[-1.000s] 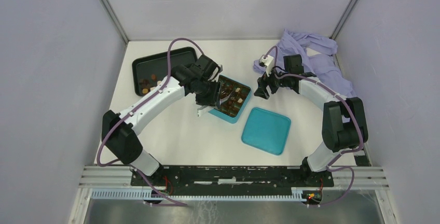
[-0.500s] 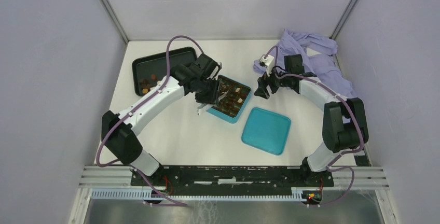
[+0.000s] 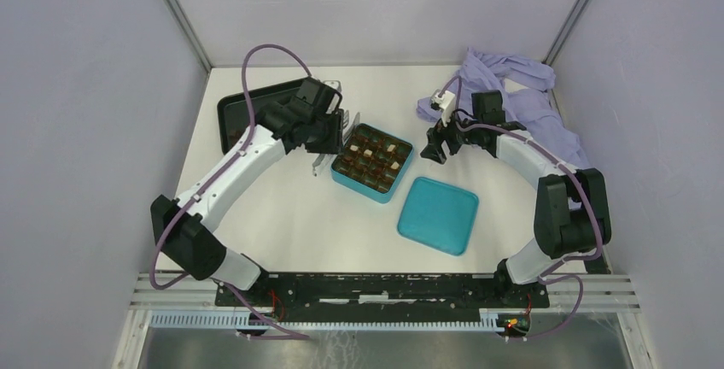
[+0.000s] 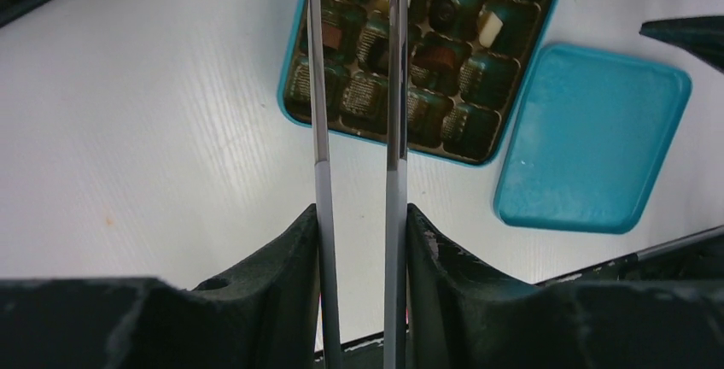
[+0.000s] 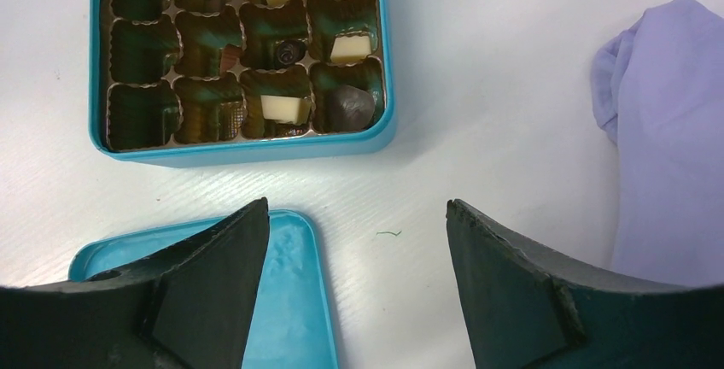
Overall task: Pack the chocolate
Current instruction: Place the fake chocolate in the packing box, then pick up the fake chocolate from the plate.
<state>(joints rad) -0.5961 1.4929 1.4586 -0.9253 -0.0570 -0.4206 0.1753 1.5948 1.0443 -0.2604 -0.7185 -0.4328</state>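
The teal box (image 3: 363, 188) sits mid-table, its brown insert holding several chocolate pieces: cream blocks (image 5: 275, 108) and a dark round one (image 5: 346, 106). My left gripper (image 3: 329, 140) hovers just left of the box. It is shut on a pair of metal tweezers (image 4: 320, 130), whose two blades run forward over the box's near-left cells (image 4: 359, 87). The blades stand apart and their tips are out of frame. My right gripper (image 3: 431, 149) hangs open to the right of the box, nothing between its fingers (image 5: 230, 258).
The teal lid (image 3: 437, 215) lies flat in front and to the right of the box. A black tray (image 3: 229, 113) sits at the back left, partly behind the left arm. A purple cloth (image 3: 521, 96) is bunched at the back right.
The left arm has drawn back and to the left, from over the box to its left side, toward the black tray. The box's cells are now uncovered. The right arm has not moved.
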